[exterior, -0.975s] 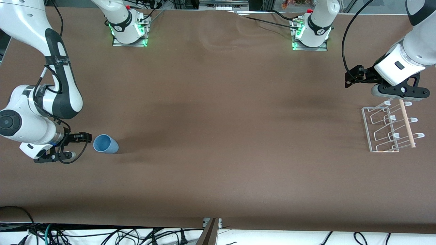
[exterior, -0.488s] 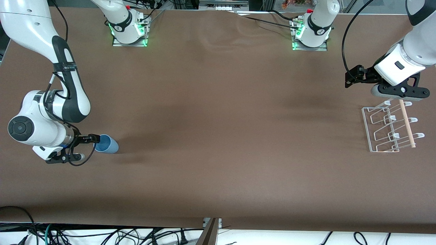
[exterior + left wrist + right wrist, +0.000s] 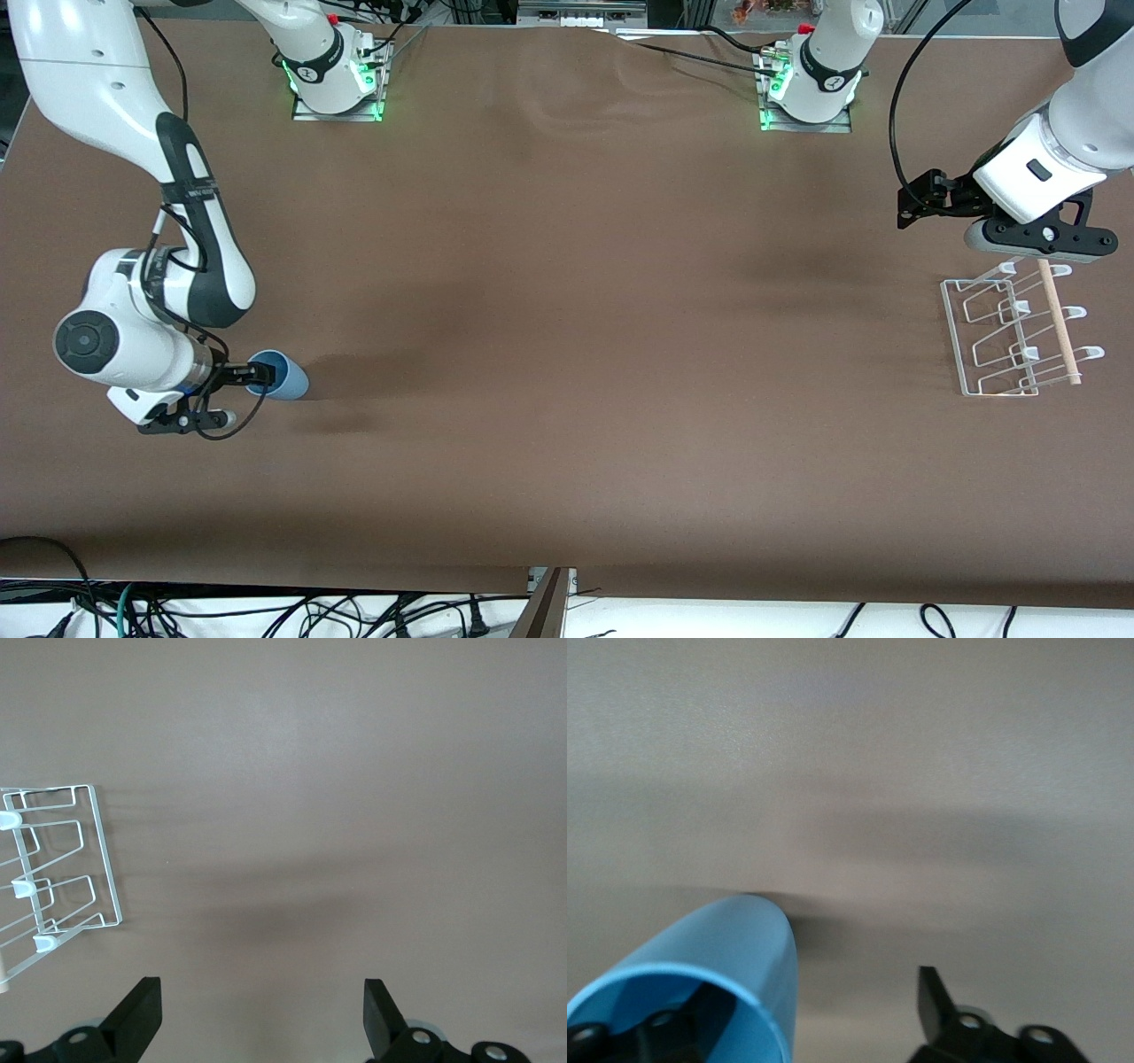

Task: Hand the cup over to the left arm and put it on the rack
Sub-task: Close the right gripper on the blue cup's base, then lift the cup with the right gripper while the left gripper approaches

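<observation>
The light-blue cup (image 3: 282,377) stands upright on the brown table near the right arm's end, its mouth toward my right gripper (image 3: 242,392). That gripper is open and low at the cup's mouth. In the right wrist view, one finger is inside the cup (image 3: 718,966) and the other finger (image 3: 935,997) is outside, so the jaws straddle the cup's wall around my right gripper (image 3: 815,997). My left gripper (image 3: 921,199) waits open and empty in the air beside the white wire rack (image 3: 1005,337). In the left wrist view my left gripper (image 3: 261,1005) is over bare table, with the rack (image 3: 62,859) to one side.
A light wooden dowel (image 3: 1059,323) lies across the rack. The two arm bases (image 3: 337,80) (image 3: 811,84) stand along the table's edge farthest from the front camera. Cables hang past the table's nearest edge.
My right gripper has come down to the cup, and one finger has gone into the cup's mouth. The cup has barely shifted. The left arm has not moved.
</observation>
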